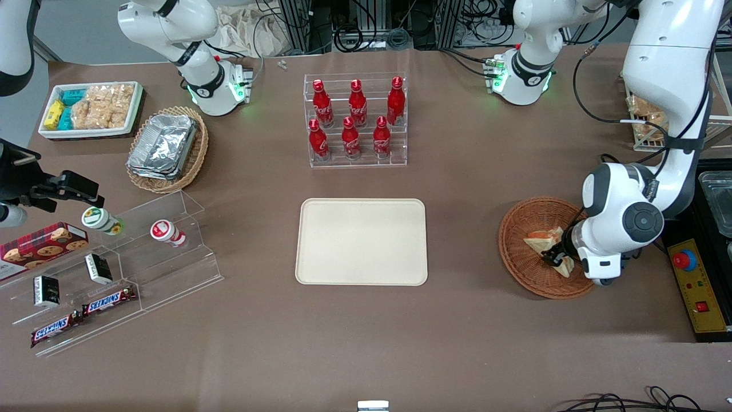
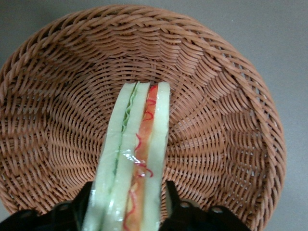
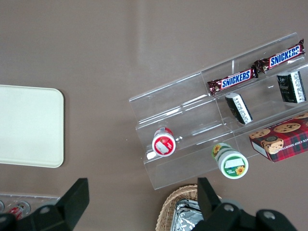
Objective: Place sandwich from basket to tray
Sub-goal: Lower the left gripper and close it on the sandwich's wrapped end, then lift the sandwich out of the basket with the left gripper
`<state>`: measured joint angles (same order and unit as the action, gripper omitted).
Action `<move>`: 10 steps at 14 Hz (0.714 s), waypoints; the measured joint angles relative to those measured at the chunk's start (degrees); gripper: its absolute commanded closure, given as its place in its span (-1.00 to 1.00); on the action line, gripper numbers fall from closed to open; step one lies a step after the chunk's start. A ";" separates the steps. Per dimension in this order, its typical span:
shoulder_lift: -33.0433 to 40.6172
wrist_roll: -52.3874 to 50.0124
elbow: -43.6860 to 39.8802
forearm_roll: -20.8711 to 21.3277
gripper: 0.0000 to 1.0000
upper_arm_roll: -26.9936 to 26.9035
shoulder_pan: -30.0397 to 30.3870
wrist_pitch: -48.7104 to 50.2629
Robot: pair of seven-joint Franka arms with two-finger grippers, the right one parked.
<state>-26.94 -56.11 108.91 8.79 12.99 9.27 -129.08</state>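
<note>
The sandwich (image 1: pixel 540 239) lies in the reddish-brown woven basket (image 1: pixel 526 274) toward the working arm's end of the table. My left gripper (image 1: pixel 557 256) reaches down into the basket and is closing on the sandwich. In the left wrist view the sandwich (image 2: pixel 139 134) stands on edge, showing white bread with green and red-orange filling. A black finger (image 2: pixel 172 195) stands beside each bread face, and the gripper (image 2: pixel 129 195) sits low over the basket (image 2: pixel 57 96) floor. The cream tray (image 1: pixel 361 241) lies flat at the table's middle, beside the basket, with nothing on it.
A clear rack of red bottles (image 1: pixel 355 120) stands farther from the front camera than the tray. A yellow box with a red button (image 1: pixel 695 286) sits close beside the basket. A tan basket of foil trays (image 1: pixel 166 149), a white bin (image 1: pixel 91 109) and a clear snack shelf (image 1: pixel 114 269) lie toward the parked arm's end.
</note>
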 measured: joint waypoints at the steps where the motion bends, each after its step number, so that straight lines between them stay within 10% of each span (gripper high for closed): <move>1: 0.00 -0.30 -0.01 0.00 1.00 0.12 -0.03 0.00; 10: 2.10 0.17 -6.68 0.05 1.00 0.21 -0.63 13.85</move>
<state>-24.84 -55.94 102.24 8.84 13.20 8.64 -115.23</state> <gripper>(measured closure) 0.784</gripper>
